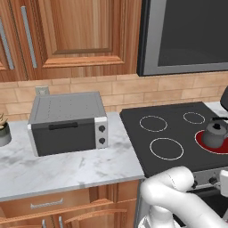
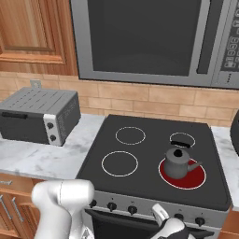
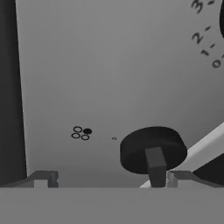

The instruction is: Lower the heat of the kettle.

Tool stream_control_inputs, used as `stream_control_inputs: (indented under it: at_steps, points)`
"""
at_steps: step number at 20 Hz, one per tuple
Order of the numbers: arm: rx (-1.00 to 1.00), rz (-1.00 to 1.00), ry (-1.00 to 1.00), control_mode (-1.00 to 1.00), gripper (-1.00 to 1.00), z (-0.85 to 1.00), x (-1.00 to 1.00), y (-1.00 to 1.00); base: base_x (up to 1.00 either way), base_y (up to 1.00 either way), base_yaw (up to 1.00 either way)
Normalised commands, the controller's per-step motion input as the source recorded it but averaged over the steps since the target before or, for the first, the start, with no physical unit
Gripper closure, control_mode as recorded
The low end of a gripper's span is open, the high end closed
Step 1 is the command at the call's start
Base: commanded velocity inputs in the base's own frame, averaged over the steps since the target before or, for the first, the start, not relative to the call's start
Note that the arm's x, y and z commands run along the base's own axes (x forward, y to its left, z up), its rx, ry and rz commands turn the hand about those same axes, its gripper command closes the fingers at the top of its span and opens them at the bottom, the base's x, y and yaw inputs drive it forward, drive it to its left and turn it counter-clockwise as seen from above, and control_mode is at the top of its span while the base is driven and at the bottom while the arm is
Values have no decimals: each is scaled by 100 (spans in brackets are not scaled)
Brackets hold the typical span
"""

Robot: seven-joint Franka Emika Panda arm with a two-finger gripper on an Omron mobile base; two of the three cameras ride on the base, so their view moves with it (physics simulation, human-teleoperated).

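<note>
While kettle (image 2: 179,163) sits on red burner (image 2: 193,179), end effector (image 3: 109,180) spread, facing knob (image 3: 152,150).

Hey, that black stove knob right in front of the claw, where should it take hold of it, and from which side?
Probably the raised ridge across the black knob. It stands out from the round body, giving two flat sides to pinch and twist. Come straight at the grey control panel, face-on. The open claw sits off to one side; shifting it over so its fingertips straddle the ridge seems best.
</note>
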Motion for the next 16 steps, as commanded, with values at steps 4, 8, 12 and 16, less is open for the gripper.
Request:
stream_control_inputs:
  at_steps: [4,8,12,16]
  points:
    - [0,0,0,-100,-100,-5,9,0,0,0,0]
    - [0,0,-1,-100,-100,-10,1,0,0,0,0]
    - [1,0,-2,-100,-100,-9,0,-1,0,0,0]
    - [1,0,-2,-100,-100,-8,0,-2,0,0,0]
